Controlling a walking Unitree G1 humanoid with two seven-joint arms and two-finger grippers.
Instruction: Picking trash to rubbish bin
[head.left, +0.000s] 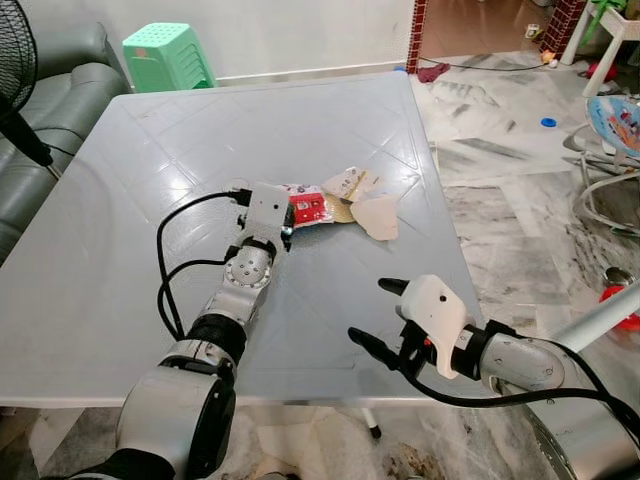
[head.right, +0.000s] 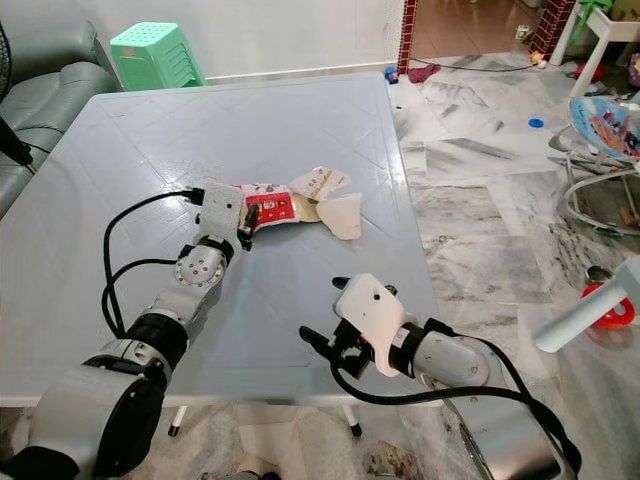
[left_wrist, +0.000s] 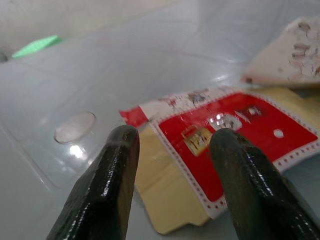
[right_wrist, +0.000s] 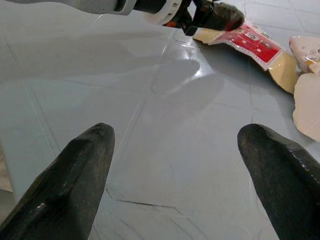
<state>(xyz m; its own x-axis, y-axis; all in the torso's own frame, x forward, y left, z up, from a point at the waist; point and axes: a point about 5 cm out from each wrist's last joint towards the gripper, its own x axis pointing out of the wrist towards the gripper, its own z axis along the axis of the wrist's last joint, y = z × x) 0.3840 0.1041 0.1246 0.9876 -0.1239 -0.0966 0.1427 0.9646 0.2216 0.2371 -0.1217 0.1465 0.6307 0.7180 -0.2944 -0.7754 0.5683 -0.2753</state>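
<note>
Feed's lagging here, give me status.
Left gripper open at red wrapper on table. Right gripper open, hovering near edge. Torn paper scraps alongside.

We see our two arms as silver metal tubes with round joints and black collars. Our left arm (head.left: 228, 310) carries a looping black cable and a white wrist block. Our right arm (head.left: 520, 362) has a white angular cover with a red mark under it, then two long, glossy black tapered fingers (right_wrist: 75, 175).
</note>
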